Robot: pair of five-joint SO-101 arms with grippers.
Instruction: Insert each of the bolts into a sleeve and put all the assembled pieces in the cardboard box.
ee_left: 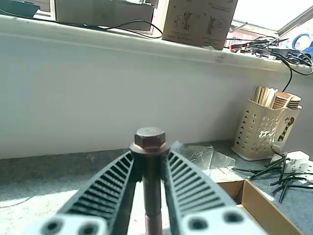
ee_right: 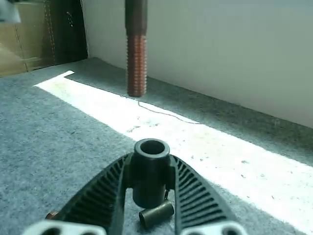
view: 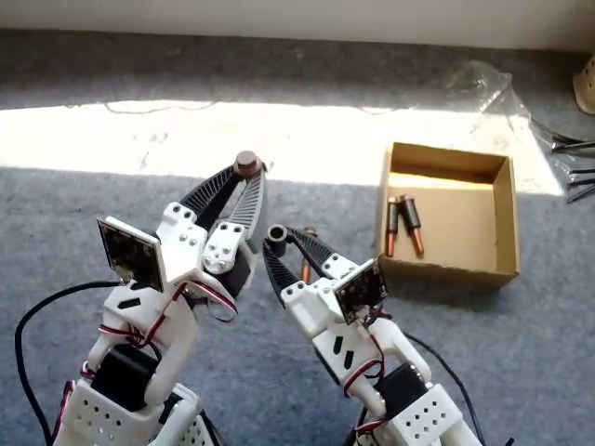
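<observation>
Bolt (ee_left: 149,142): rigid, weighty metal, sitting upper centre of the high view; left gripper (view: 244,178) is clamping its shank under the head.
Sleeve (ee_right: 148,171): stiff, smooth, slip-prone, sitting mid-frame; right gripper (view: 279,245) is pinching its outer wall, leaving the bore open.

— What sort of room do you have here?

— You work at a makeshift bench in an office or hobby room, not a factory. Grey carpet-like covering (view: 56,232) lies over the table, below a plain white wall (ee_left: 98,98). Along the top of the left wrist view a window ledge (ee_left: 98,36) carries a carton (ee_left: 198,22) and tangled cables (ee_left: 274,46).

— Anything else?

— At the right, a cream holder (ee_left: 261,134) of wooden sticks (ee_left: 266,94).
</observation>
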